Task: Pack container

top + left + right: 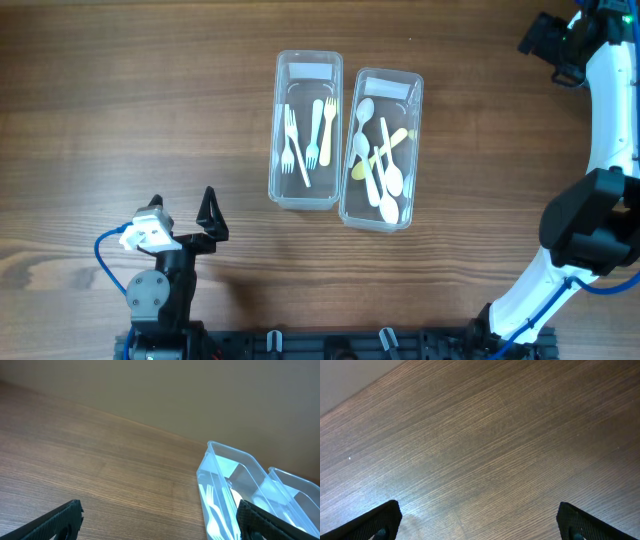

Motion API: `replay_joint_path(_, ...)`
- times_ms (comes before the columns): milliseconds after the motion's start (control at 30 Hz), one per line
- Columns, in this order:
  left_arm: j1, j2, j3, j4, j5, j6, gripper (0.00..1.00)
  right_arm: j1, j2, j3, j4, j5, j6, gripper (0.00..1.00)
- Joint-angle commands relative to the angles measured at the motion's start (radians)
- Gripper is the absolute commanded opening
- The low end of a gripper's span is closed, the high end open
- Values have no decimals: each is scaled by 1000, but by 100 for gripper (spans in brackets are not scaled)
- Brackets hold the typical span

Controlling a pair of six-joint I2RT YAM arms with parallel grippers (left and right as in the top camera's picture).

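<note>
Sitting side by side at the middle of the table [120, 100] were the fork container [310, 68] and the spoon container [388, 88]; the left gripper [182, 205] hovered nearby, jaws spread wide, holding nothing; the right gripper [477, 527], equally wide and empty, hung well apart over bare wood.

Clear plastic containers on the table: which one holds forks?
The clear rectangular plastic container nearer the left gripper holds forks; the other container holds spoons.

Wood-grain table [120, 100] against a plain beige wall [175, 390]
</note>
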Motion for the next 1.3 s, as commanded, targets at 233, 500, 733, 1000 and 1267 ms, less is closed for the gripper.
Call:
replay_joint_path(233, 6, -12, -12, 0, -5, 24, 100, 5, 10, -2, 3, 17, 18, 100)
replay_joint_path(500, 6, -12, -12, 0, -5, 24, 100, 5, 10, -2, 3, 17, 18, 100)
replay_joint_path(733, 6, -12, -12, 0, -5, 24, 100, 5, 10, -2, 3, 17, 18, 100)
replay_joint_path(1000, 6, -12, -12, 0, -5, 24, 100, 10, -183, -10, 26, 40, 7, 100)
replay_joint_path(1267, 6, -12, -12, 0, -5, 24, 100, 32, -642, -531, 705, 35, 27, 100)
